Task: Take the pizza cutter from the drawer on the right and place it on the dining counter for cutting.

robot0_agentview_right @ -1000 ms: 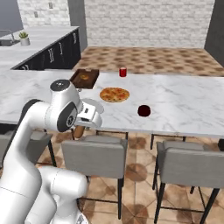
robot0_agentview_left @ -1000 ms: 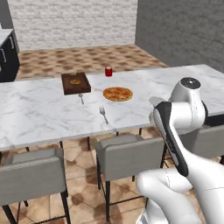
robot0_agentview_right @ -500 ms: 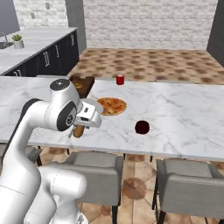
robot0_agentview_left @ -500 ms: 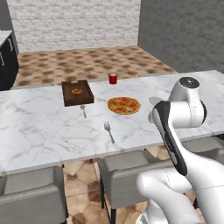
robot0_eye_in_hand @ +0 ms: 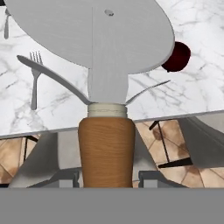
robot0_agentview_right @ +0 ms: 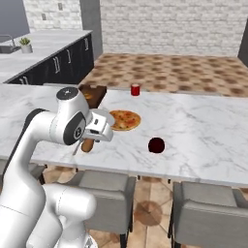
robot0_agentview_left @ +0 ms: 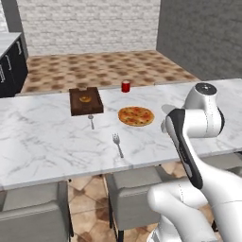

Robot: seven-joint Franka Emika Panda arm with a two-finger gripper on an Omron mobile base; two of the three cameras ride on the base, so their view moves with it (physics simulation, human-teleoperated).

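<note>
Half closing on a short orange-brown handle, so gripping the pizza cutter in the gripper, jaws at a middling width, one finger each side of the handle. Carrying it out of the drawer already, hanging at the near edge of the dining counter, just above the grey stools. Not touching the slab, judging from the right base view, though not telling the exact height from these views.

Pointing the cutter's long axis straight along the gripper: handle at the fingers, silvery wheel out ahead. In the hand view, crossing the counter edge right at the neck of the tool, so putting the wheel over marble and the handle back over the stool side.

Facing the target forward and down from the gripper, then. Probably needing a short reach further over the slab, then lowering and tilting flat before letting go, so as not to drop it on the rim.

Looking ahead for free marble: passing a fork on one side of the wheel and a dark red ball on the other. Seeing a pizza further in, plus a wooden board and a red cup beyond. Judging the bare strip between fork and ball the nearest landing spot.
</note>
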